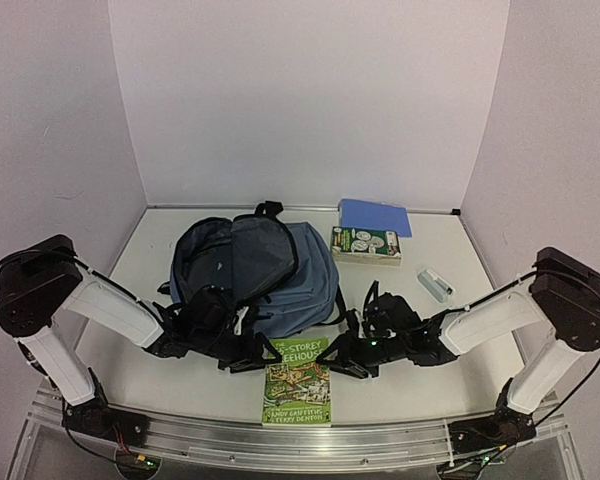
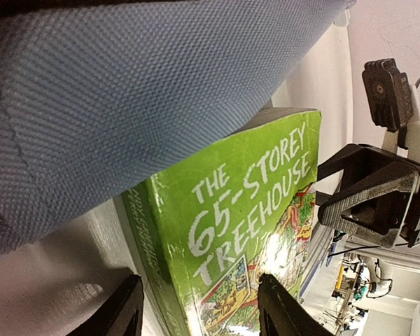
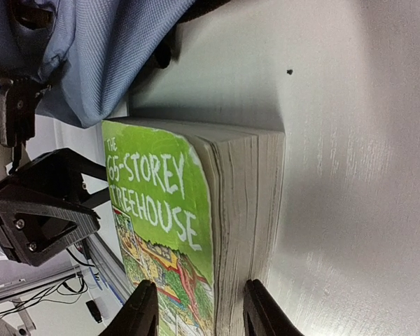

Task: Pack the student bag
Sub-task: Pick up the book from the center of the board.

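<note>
left gripper [image 2: 199, 283]: astride the green book [image 1: 298, 385] at its spine; I cannot tell if it pinches.
right gripper [image 3: 199, 287]: astride the page edge; equally unclear to me.
student bag [image 1: 280, 265]: against the book's far edge.

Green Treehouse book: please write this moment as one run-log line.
green book: flat on table, by student bag | left gripper: astride spine edge | right gripper: astride page edge | grip: unclear | packed: no

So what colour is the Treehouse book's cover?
Book cover: bright green, white lettering; best in left wrist view.

Green book [image 2: 238, 203]: "THE 65-STOREY TREEHOUSE"
</note>
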Robot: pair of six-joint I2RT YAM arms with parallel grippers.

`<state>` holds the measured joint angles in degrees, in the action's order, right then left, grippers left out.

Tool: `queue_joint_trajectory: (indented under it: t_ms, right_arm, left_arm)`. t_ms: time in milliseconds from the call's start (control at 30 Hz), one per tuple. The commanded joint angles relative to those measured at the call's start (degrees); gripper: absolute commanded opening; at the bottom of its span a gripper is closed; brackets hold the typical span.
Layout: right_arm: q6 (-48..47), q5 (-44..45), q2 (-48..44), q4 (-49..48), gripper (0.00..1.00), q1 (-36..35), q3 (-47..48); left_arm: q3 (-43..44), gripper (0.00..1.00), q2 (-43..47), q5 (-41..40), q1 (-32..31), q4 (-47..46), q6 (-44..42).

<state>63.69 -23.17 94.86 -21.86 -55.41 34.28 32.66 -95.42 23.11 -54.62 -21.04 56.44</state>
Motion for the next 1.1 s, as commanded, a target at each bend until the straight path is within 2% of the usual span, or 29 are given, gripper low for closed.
queue_joint_trajectory:
  t_ms: [0,200,433,567,800,867,967,1067]
  right_arm:
    - [1.0,-2.7,1.3,-4.5,0.39,-1.1,0.9]
    - [3.3,-2.9,-0.4,-8.3,0.37,-2.0,0.7]
    - [4.6,-0.8,-2.8,-9.7,0.36,-3.6,1.1]
    - [5.5,-0.6,-1.6,-12.3,0.32,-4.6,1.1]
    - [5.3,-0.1,3.3,-13.4,0.3,-5.3,1.8]
    - [5.2,0.1,4.0,-13.4,0.23,-5.5,2.1]
    - [4.6,0.7,2.6,-13.4,0.07,-5.5,2.1]
    - [2.7,1.7,-0.7,-11.8,0.0,-5.5,2.2]
  left_arm:
    - [2.0,0.49,-3.1,2.7,-0.7,-3.3,1.5]
    - [2.6,0.41,-5.0,3.2,-1.4,-4.7,2.6]
    - [2.6,0.4,-4.6,2.2,-1.8,-4.1,2.9]
    - [2.7,0.4,-4.4,1.9,-1.8,-3.6,2.9]
    - [2.2,0.39,-2.9,1.4,-1.8,-3.5,2.9]
    - [1.9,0.39,-2.0,0.9,-1.8,-3.3,3.1]
    - [0.8,0.47,0.4,-0.8,-1.8,-2.4,2.9]
    - [-0.4,0.63,5.1,-3.6,-1.8,0.5,1.6]
